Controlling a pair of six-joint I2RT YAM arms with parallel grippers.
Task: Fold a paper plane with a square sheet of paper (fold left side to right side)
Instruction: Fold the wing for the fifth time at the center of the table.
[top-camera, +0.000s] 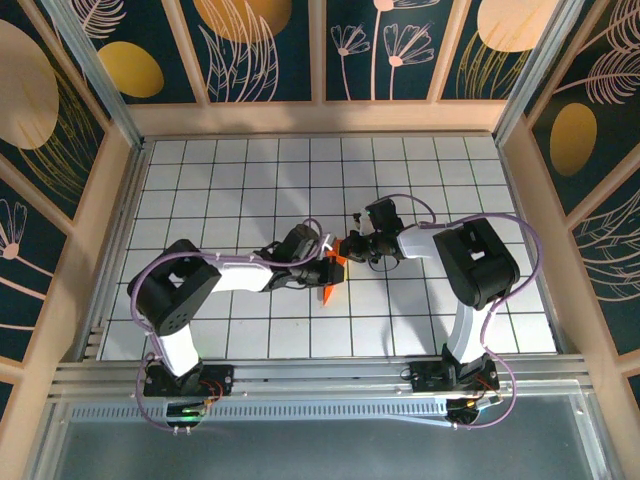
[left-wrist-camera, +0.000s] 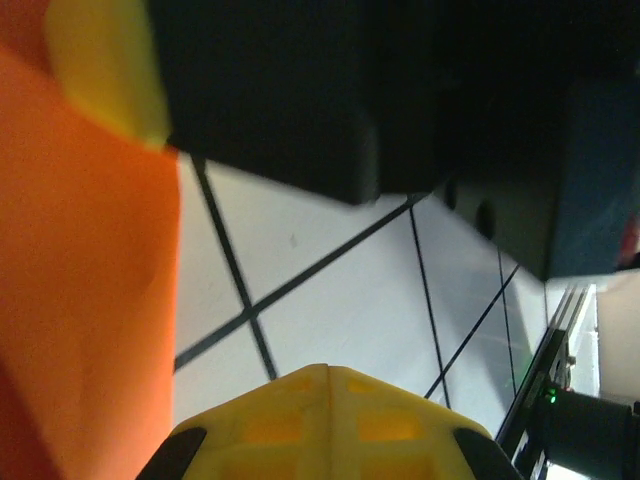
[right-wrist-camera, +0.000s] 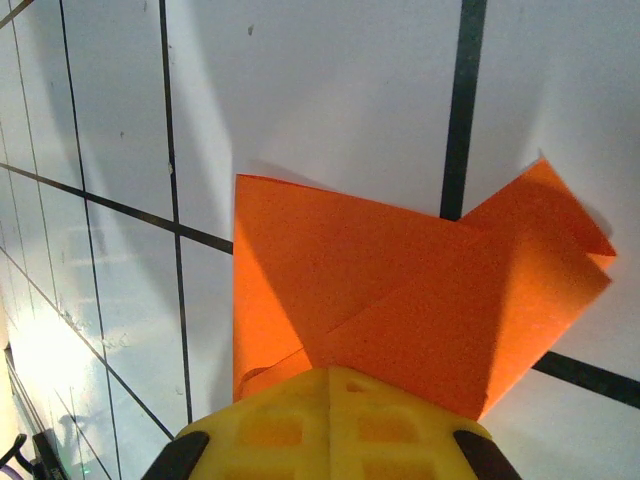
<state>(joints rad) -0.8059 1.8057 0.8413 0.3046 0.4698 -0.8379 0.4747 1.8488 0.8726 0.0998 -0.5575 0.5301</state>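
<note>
Square sheet of paper (top-camera: 329, 289), already creased into an orange wedge, lying near the middle of the worktop (top-camera: 200, 180), about midway between its left and right edges. Left claw (top-camera: 322, 268) and right claw (top-camera: 352, 250) meet over it, both fully closed. The right wrist view has the closed tip above overlapping layers whose edges do not line up; whether either claw pinches paper cannot be told. Likely hazards: a pressing tip dragging the thin sheet across the smooth worktop, skewing the crease, or a flap springing open once released.
</note>
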